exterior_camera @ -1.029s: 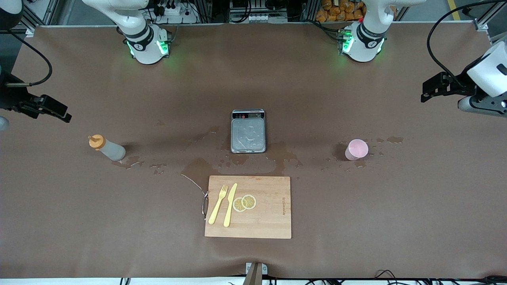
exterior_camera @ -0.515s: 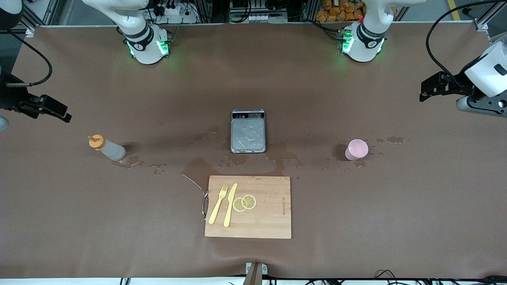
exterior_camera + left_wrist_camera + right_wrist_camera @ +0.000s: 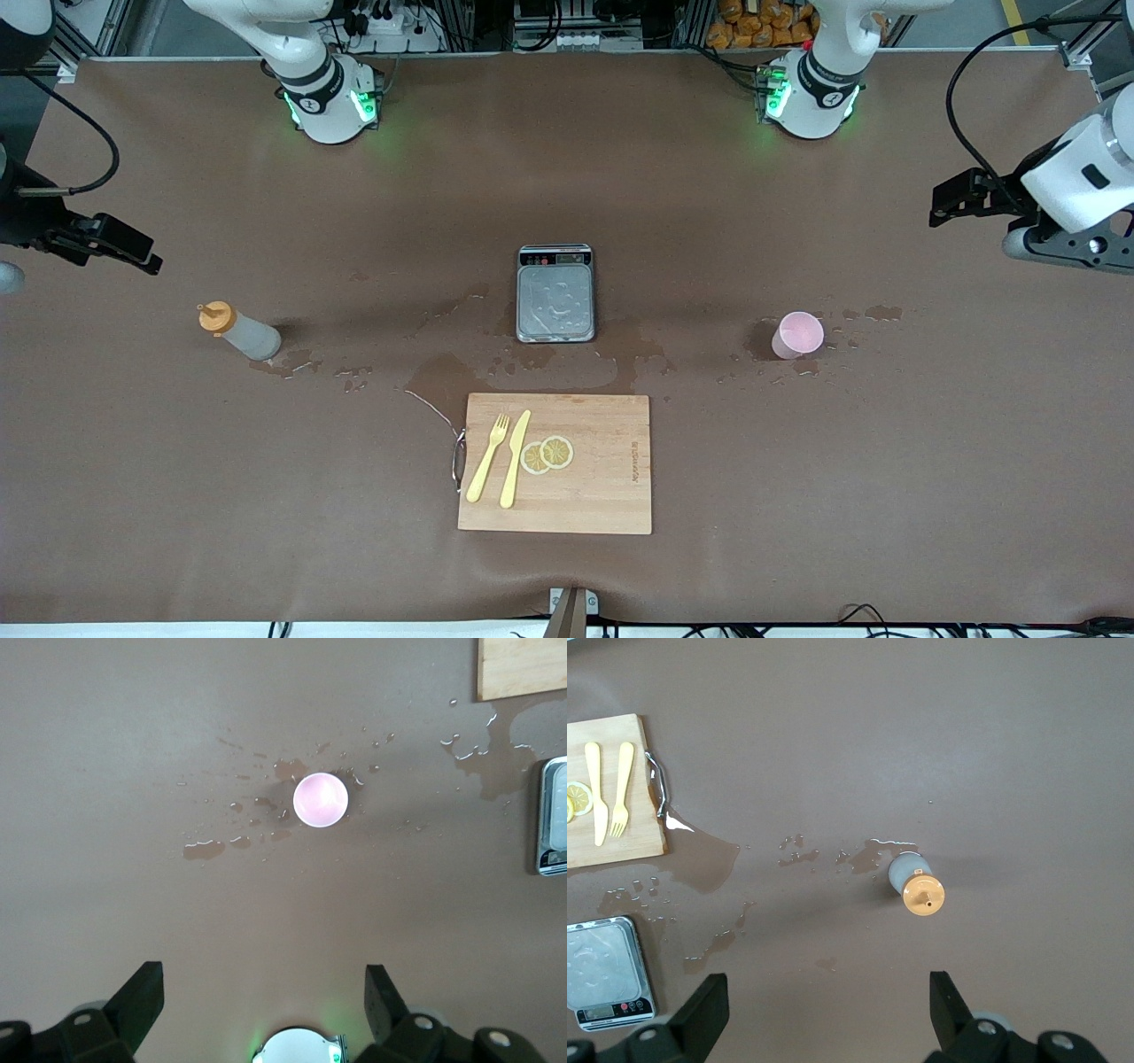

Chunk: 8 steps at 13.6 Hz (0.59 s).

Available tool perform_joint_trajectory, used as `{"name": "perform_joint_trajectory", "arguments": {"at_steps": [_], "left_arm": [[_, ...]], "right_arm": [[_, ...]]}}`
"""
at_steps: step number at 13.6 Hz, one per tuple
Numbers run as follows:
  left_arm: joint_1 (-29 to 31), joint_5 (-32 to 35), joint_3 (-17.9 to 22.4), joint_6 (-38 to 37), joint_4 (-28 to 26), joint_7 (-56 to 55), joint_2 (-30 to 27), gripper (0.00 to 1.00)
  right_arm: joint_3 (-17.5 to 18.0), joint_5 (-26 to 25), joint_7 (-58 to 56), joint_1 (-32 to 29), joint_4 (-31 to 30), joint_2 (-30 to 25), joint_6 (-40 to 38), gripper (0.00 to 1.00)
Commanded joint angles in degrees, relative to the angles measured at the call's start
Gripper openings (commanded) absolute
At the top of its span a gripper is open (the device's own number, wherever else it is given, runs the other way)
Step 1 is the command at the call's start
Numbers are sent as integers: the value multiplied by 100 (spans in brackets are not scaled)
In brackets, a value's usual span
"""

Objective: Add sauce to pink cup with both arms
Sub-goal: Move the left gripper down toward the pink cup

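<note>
We see our left hand [image 3: 257,1014] spread high above the upright pale-pink plastic cup [image 3: 321,799]; our right hand [image 3: 824,1014], also spread, hangs above the standing orange-capped grey squeeze bottle [image 3: 915,883]. Descend squarely, fingers straddling each.

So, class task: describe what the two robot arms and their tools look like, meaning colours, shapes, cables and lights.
Both arms are bulky, rounded white shells with dark joint bands; each base shows green lights. Black cables loop to the wrists. The left tool and right tool are black and angular. In the wrist views each tool's fingers appear as two dark, wedge-shaped prongs on a black body with round silver fittings.
</note>
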Motion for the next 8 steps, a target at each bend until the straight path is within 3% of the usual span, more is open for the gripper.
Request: {"name": "perform_joint_trajectory", "arguments": {"at_steps": [1,8], "left_arm": [[1,-8,25,3,-261,59,-39,100],[221,-16,16,967,-1271,41,-205,100]], "right_arm": [[6,-47,9,-66,-103,-67,11,100],[-3,-38,0,-513,-86,100,11,100]]}}
